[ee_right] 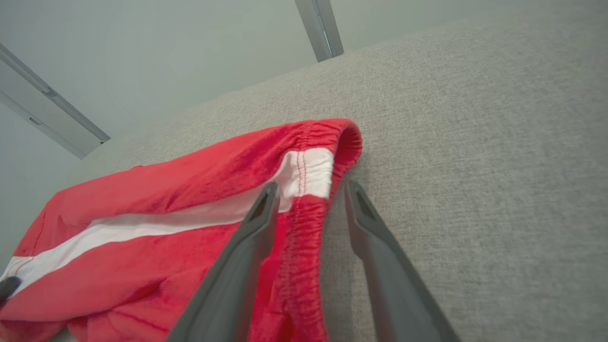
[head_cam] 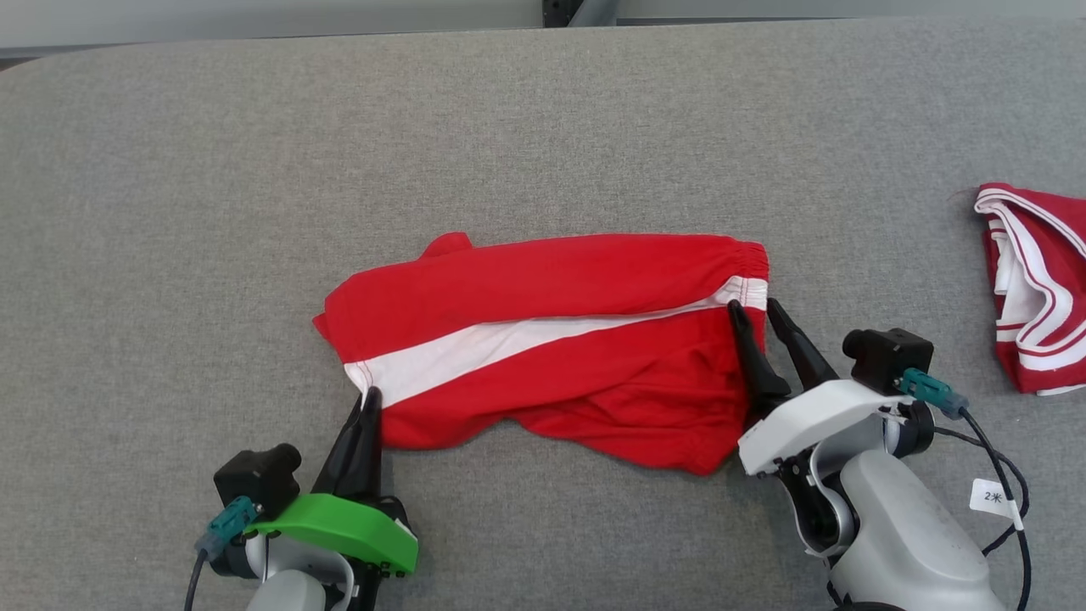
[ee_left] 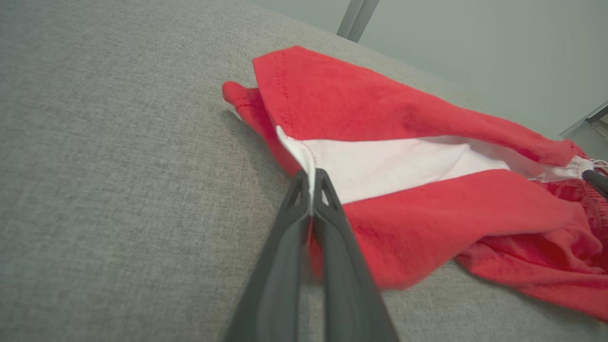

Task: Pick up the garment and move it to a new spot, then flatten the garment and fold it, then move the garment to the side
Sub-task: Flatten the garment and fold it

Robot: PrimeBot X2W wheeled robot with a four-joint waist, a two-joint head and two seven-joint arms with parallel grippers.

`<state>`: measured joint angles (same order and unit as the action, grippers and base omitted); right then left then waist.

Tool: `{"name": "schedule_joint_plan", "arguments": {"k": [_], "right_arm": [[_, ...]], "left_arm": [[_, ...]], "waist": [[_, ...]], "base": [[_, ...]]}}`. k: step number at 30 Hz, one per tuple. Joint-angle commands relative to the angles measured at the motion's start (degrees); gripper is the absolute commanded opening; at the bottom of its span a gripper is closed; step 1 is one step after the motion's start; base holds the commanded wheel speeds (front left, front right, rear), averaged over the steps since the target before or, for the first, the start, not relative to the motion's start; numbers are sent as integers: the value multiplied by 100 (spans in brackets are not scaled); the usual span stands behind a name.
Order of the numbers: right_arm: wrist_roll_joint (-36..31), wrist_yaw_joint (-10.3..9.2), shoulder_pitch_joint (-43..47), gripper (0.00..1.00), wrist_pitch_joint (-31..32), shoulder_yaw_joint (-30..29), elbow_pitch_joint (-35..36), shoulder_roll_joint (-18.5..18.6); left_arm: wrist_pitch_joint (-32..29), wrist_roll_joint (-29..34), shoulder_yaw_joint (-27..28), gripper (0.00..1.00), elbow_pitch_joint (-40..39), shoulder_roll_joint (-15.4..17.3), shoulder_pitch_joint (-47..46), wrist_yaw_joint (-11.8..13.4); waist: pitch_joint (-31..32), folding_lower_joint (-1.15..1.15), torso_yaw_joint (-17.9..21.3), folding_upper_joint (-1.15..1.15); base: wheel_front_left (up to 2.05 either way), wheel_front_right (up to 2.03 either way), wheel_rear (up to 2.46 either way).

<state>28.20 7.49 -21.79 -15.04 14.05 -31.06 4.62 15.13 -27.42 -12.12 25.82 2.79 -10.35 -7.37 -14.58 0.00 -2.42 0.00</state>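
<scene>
Left wrist view first: my left gripper (ee_left: 311, 173) is clenched on the leg hem of the red shorts (ee_left: 427, 213), pinching right where the white side stripe (ee_left: 394, 164) meets the edge. I read that as an anchor, chosen because the hem gives a firm doubled edge that won't slip.

On the right wrist view, my right gripper (ee_right: 311, 185) has its jaws apart, straddling the elastic waistband (ee_right: 308, 228). One finger lies over the cloth, the other on the bare bench (ee_right: 475, 142). It grasps nothing yet.

So both hands sit at opposite ends of the same stripe, which would let me lift the shorts taut and even.

From the head, the shorts lie rumpled near the middle of the bench, toward its near edge. A second red-and-white garment (head_cam: 1035, 288) sits well apart at the right edge.
</scene>
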Motion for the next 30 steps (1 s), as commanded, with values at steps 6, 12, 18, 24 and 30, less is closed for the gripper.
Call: {"name": "schedule_joint_plan", "arguments": {"k": [6,12,18,24,30], "right_arm": [[124,-1,-223,49,-17,-25,-140,8],[130,-1,-293,0,-18,-15,-181,-23],[494,-1,-204,0,-18,-113,453,-35],[931,-1,-763,0,-18,59,976,299],[863,-2,-2318,0,106,387,553,755]], "left_arm": [[-4,68,-12,0,-57,25,-116,-19],[-4,75,8,0,-235,24,-158,-19],[-4,258,75,0,-970,136,-344,-19],[-4,250,-17,0,-1361,894,-1258,-19],[-4,68,-391,0,-882,1754,-2984,-6]], "waist": [[-80,0,-37,0],[-100,0,-48,0],[438,0,-49,0],[1013,0,23,0],[581,0,209,0]], "base": [[0,0,0],[0,0,0],[0,0,0],[0,0,0],[0,0,0]]}}
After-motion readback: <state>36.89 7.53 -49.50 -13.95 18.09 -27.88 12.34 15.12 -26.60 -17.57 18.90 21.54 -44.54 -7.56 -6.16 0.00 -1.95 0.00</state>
